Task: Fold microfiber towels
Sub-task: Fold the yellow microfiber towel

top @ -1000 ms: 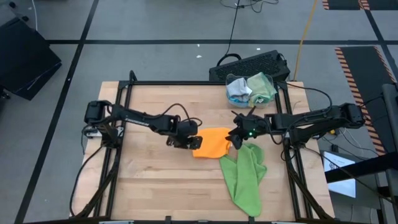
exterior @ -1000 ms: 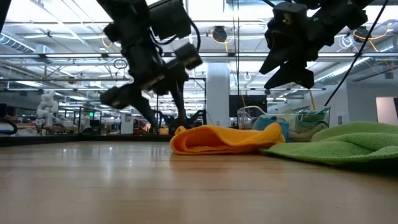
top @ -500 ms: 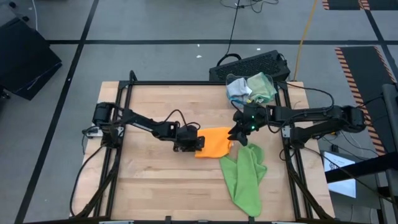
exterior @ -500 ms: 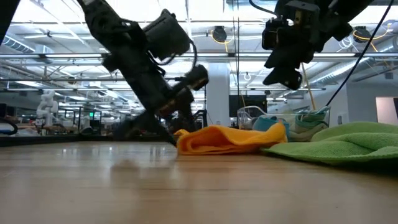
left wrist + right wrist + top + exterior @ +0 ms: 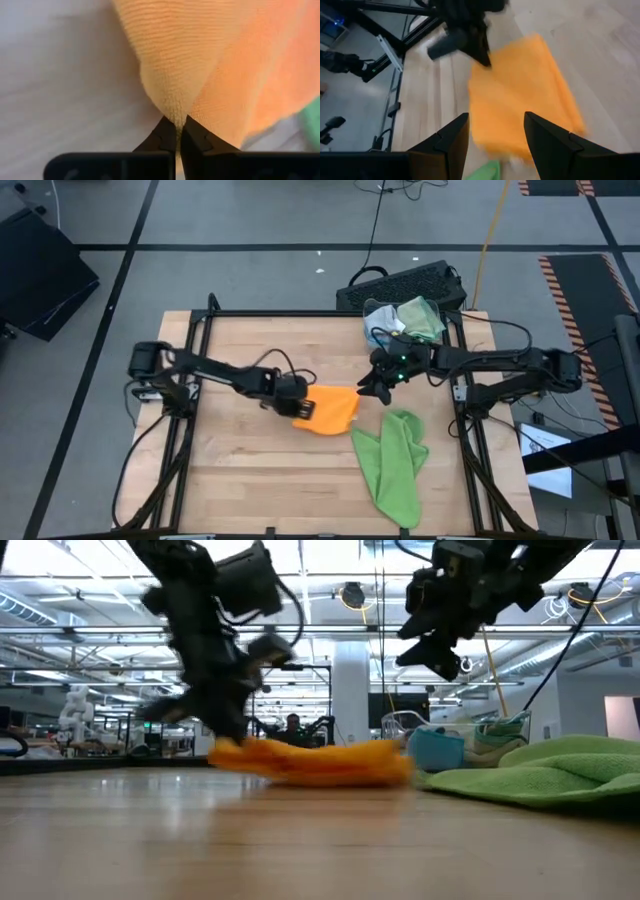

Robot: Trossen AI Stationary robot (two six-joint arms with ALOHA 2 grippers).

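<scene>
A pale wooden table with a black frame stood on a grey floor marked with dark tape lines; the low view looked past it into a large hall with bright ceiling lights.

Near the table's middle, the left gripper had its fingers pressed together on the edge of the orange towel. The left wrist view showed the two dark fingers meeting with a pinch of orange towel caught between them, the cloth fanning out beyond the tips over the pale wood. In the low view that gripper came down from above onto one end of the orange towel, which lay in a low rumpled strip on the table. The left arm reached in from the table's left edge.

The right gripper hung above the table just beyond the orange towel's far right corner, clear of the cloth. Its fingers stood apart with nothing between them, and the right wrist view looked down past them at the orange towel and the left gripper at its edge. In the low view it hovered well above the surface. The right arm reached in from the right edge.

A lime green towel lay crumpled toward the near right corner. At the far right corner sat a heap of more towels, grey-blue and sage green.
</scene>
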